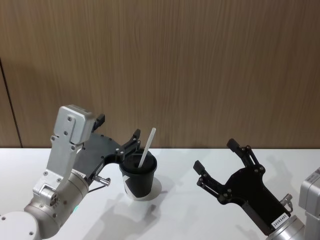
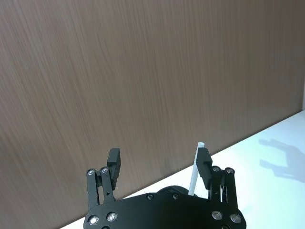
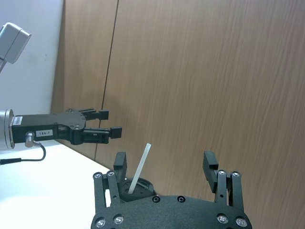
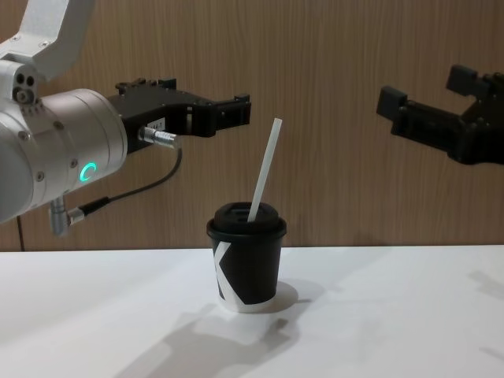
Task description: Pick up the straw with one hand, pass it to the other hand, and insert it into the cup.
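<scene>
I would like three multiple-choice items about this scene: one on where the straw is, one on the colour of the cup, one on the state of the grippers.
1. Where is the straw?
A. flat on the table
B. standing in the cup's lid
C. in the right gripper

2. What colour is the cup?
A. black
B. red
C. green

3. How are the left gripper and the right gripper?
A. both shut
B. both open, holding nothing
C. left shut on the straw

Answers: 1 B, it leans up out of the lid; 2 A, black with a white mark; 3 B, fingers spread, both away from the straw.
</scene>
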You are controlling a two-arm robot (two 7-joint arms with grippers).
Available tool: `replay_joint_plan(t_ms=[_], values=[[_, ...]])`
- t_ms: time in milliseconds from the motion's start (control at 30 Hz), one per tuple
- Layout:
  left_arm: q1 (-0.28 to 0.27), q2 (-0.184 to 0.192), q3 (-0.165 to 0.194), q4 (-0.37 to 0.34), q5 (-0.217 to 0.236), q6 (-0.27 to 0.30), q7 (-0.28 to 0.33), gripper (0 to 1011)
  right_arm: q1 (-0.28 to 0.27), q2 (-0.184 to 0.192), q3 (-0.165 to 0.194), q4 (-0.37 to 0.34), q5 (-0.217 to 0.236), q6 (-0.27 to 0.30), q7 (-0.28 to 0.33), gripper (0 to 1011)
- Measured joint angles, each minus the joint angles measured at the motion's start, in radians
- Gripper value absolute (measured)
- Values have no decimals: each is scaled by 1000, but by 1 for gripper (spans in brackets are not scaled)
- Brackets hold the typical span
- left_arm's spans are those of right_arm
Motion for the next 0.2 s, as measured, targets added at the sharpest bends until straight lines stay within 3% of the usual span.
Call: replay_joint_plan(t_ms=[200], values=[[1,1,-1,-1,0,1,1,1003,0,0,0,0,0,0,0,1001]])
